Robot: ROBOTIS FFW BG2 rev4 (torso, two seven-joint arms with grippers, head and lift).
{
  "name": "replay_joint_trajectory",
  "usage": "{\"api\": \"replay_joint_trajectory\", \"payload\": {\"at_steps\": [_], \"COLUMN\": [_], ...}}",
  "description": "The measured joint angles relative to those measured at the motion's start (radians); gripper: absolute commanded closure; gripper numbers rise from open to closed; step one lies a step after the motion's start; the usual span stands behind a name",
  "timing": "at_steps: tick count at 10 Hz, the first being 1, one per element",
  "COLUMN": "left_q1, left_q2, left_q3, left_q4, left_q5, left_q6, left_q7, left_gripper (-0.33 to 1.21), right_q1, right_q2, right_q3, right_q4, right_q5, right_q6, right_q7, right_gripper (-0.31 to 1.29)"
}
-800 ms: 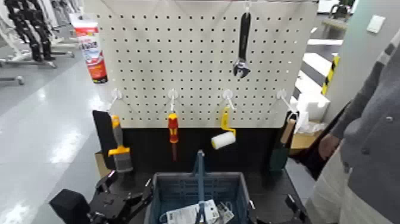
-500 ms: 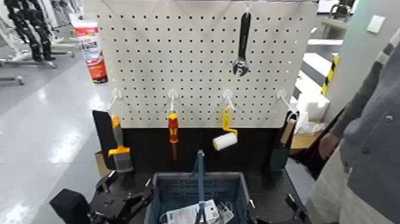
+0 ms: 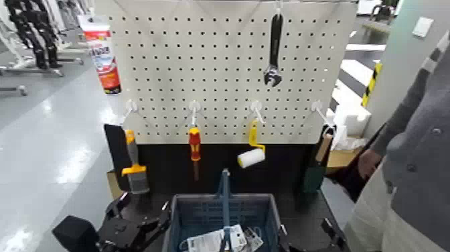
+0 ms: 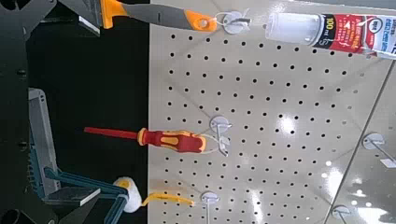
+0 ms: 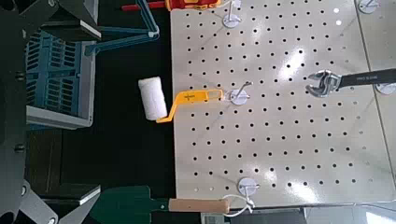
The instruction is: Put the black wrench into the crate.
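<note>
Since the earlier frames almost nothing has shifted: the paint roller has swung slightly on its hook, and your left gripper has stayed at the bottom left of the head view. The black wrench hangs upright from a hook at the top of the pegboard, right of centre, silvery jaw end downward, well above the crate, which stands on the tabletop directly below the board with some packaged items already in it. The left gripper sits low beside the crate's left wall; its jaws are open. The right gripper shows only as a dark edge by the crate's right corner; its jaws are likewise open. Neither holds anything visible. A person stands close at the right. Judged from its look, the wrench is rigid metal, fairly heavy and head-weighted, with a smooth handle. You should take it mid-handle, lift it clear of the hook, and expect it to tip.
</note>
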Motion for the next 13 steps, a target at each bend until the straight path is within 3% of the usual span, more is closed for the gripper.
{"api": "replay_joint_trajectory", "payload": {"at_steps": [5,13], "left_q1": [0.024,0.031], "left_q2": [-0.001,0.000], "left_q3": [-0.021,-0.053], "left_q4": [-0.008,-0.009], "left_q5": [0.000,-0.002], "left_q6": [-0.010,-0.018], "left_q7": [0.010,0.013], "left_gripper": [0.11,0.11], "right_q1": [-0.034,-0.220], "right_q2": [0.001,0.004], "right_q3": [-0.032,-0.107], "right_q4": [-0.008,-0.051], "right_q5": [-0.012,-0.050], "right_q6": [0.025,0.200], "right_q7": [0.049,0.221], "right_gripper": [0.15,0.18]}}
